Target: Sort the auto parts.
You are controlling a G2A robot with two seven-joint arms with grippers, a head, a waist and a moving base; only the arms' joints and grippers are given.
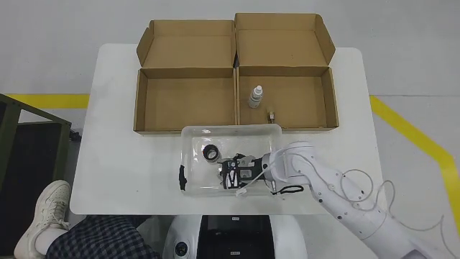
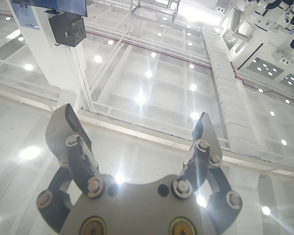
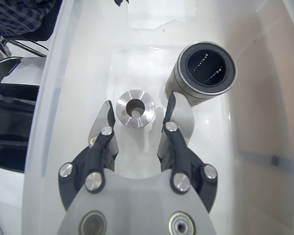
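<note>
The right gripper [image 3: 140,110] is set open, either side of a metal bushing [image 3: 147,110] in the bin [image 3: 259,103]. The left gripper [image 2: 136,112] is spread wide.

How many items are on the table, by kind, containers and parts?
Cardboard boxes: 2
Clear bin: 1
Metal parts: 3 (linear bearing and bushing in the bin, small fitting in a box)
White bottle: 1, in the same box as the fitting
Total: 7
</note>
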